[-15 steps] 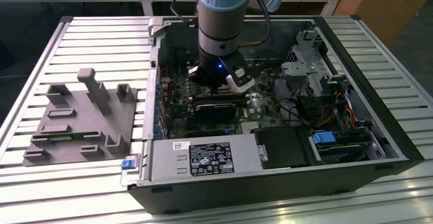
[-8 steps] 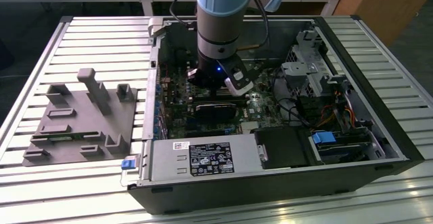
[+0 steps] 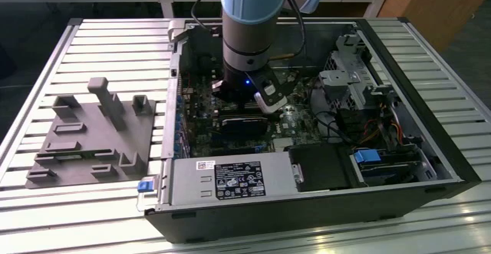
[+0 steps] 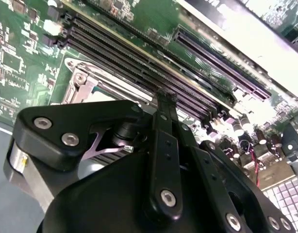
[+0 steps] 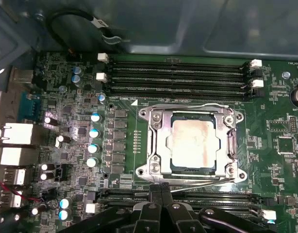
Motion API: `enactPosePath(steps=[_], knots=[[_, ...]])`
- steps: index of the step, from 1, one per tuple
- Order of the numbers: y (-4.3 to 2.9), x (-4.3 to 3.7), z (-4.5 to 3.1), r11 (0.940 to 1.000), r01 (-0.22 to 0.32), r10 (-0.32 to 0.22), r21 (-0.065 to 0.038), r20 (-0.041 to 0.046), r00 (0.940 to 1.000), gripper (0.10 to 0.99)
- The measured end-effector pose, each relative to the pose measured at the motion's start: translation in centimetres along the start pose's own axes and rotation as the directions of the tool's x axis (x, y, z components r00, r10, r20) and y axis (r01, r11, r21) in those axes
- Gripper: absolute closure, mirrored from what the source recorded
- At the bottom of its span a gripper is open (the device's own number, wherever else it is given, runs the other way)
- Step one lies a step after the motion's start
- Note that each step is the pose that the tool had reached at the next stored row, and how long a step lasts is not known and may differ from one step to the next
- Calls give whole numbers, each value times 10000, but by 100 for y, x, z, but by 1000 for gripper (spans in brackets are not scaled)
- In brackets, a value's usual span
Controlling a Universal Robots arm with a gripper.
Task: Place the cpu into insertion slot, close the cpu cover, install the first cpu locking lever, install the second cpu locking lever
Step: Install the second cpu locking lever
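Observation:
In the first wrist view the cpu point(image 5: 192, 144), dull silver-grey, lies in the insertion slot point(image 5: 144, 170) on the green board. The silvery cpu cover point(image 5: 157, 141) lies flat over its edges. One wire locking lever point(image 5: 188, 105) runs along the side by the memory slots. A second lever point(image 5: 207, 182) runs along the opposite side, beside my gripper point(image 5: 161, 188). The black fingertips point(image 5: 157, 190) are pressed together, shut, at that lever's end; whether they pinch it I cannot tell. The second wrist view has a finger point(image 4: 163, 116) over the socket corner point(image 4: 83, 80). In the exterior view the gripper point(image 3: 244, 102) reaches down into the open case.
Long black memory slots point(image 5: 178, 73) flank the socket. Upright capacitors point(image 5: 94, 131) and a black cable point(image 5: 76, 24) stand nearby. In the exterior view a grey fixture point(image 3: 92, 133) sits at the left, a power supply point(image 3: 230, 179) in front and a drive cage point(image 3: 353, 76) at the right.

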State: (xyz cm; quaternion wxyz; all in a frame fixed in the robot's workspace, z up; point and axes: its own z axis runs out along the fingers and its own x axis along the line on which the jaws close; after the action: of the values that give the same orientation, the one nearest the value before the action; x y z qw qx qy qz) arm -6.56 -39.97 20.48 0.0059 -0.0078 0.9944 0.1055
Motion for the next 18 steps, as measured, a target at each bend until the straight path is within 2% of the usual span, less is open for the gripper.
enactPosePath(steps=[3,13,18], knots=[[-11,19,6,9999,-1,1,-122,1,10000,980],[-30,65,57,9997,-2,3,-249,4,10000,980],[-33,77,74,9992,-4,5,-399,6,10000,980]])
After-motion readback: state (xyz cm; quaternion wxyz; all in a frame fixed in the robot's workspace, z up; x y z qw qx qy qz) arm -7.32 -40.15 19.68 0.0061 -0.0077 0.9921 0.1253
